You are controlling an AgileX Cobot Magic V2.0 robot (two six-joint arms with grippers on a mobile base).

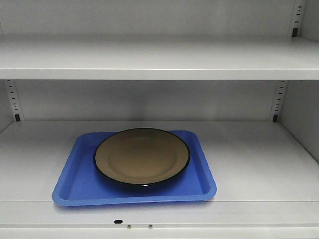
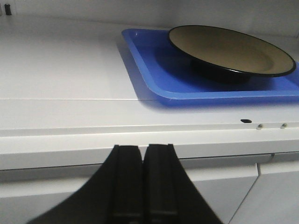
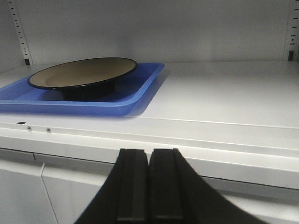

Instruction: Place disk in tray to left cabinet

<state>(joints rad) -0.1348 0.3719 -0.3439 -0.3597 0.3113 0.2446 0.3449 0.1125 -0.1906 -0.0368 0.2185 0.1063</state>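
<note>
disk [image 1: 142, 155]: sitting in tray [image 1: 79, 186], on left cabinet [image 1: 259, 164] shelf
left gripper [image 2: 142, 186]: jaws pressing together, holding nothing
right gripper [image 3: 148, 189]: jaws pressing together, holding nothing

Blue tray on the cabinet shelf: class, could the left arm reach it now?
Probably yes: the left gripper, shut, sits before the shelf edge, with nothing between it and the tray.

A plain storage or lab-like room, judging by the large white metal cabinet [image 1: 149, 59] with flat wide shelves, perforated peg-hole strips [image 1: 279, 99] on its rear wall and small shelf clips. On the lower shelf lies a bright blue rectangular plastic tray [image 1: 75, 186] bearing a round tan plate with a black rim [image 1: 142, 155].
</note>
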